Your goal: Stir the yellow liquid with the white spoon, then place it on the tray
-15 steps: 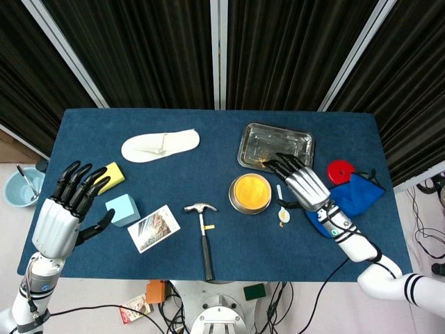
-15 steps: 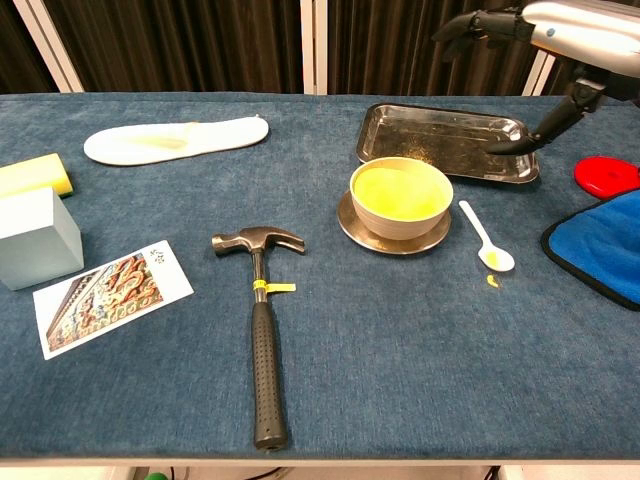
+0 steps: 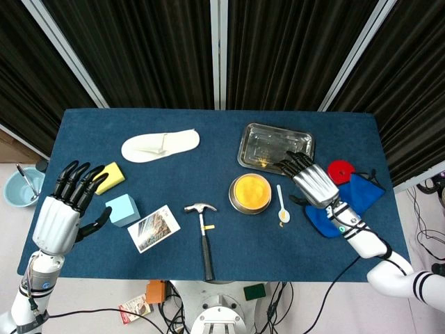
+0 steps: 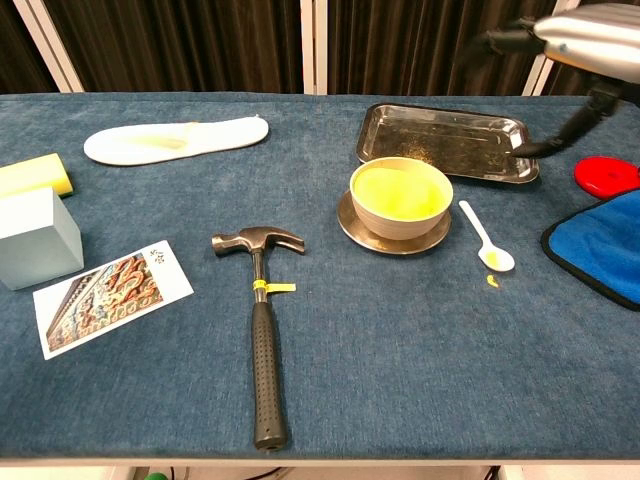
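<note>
While the white spoon (image 3: 281, 203) lay on the cloth right of centre frame, just beside the bowl of yellow liquid (image 3: 250, 193), we found it held by neither hand. The right hand (image 3: 313, 184) hovered above it — fingers spread, holding nothing — between spoon and tray (image 3: 300, 141). The left hand (image 3: 61, 217), lower left, was likewise spread and idle. We judged the risks thus: a flat spoon resists pinching off the cloth, and a careless reach could knock the bowl — spilling liquid.

bowl (image 3: 250, 193) beside white spoon (image 3: 281, 204), tray (image 3: 275, 147) behind
</note>
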Controlling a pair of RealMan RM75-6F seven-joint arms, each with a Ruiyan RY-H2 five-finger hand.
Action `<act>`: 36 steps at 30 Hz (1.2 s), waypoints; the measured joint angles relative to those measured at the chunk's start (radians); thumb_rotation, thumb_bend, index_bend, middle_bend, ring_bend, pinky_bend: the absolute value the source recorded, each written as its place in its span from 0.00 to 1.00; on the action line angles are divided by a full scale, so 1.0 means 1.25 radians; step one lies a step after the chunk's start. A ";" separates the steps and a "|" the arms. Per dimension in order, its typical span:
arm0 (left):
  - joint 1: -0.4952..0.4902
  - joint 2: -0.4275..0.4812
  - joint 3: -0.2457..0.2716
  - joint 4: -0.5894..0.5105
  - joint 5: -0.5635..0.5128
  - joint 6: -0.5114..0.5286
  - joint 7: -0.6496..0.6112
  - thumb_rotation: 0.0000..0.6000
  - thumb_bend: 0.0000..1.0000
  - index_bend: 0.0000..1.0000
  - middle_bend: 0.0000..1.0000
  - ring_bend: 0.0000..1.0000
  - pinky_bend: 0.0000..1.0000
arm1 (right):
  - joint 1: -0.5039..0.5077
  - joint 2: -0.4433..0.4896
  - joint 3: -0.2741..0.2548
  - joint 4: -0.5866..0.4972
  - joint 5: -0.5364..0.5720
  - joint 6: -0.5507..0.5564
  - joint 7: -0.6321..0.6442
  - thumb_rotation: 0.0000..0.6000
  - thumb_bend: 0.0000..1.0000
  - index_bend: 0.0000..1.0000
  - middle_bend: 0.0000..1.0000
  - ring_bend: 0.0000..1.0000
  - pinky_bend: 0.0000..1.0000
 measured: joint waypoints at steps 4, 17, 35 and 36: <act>0.012 -0.002 0.008 0.011 -0.026 -0.003 -0.011 0.98 0.28 0.13 0.13 0.09 0.09 | 0.001 0.003 -0.027 0.047 0.007 -0.050 -0.040 1.00 0.31 0.31 0.23 0.07 0.18; 0.023 -0.009 0.011 0.023 -0.068 -0.015 -0.025 0.99 0.28 0.13 0.13 0.09 0.09 | 0.066 -0.139 -0.096 0.254 -0.066 -0.122 -0.048 1.00 0.36 0.33 0.17 0.03 0.12; 0.026 -0.014 0.013 0.031 -0.076 -0.021 -0.030 0.98 0.28 0.13 0.13 0.09 0.09 | 0.095 -0.220 -0.148 0.381 -0.119 -0.084 0.071 1.00 0.43 0.33 0.19 0.03 0.12; 0.026 -0.014 0.013 0.031 -0.076 -0.021 -0.030 0.98 0.28 0.13 0.13 0.09 0.09 | 0.094 -0.220 -0.150 0.382 -0.119 -0.084 0.072 1.00 0.43 0.34 0.19 0.03 0.12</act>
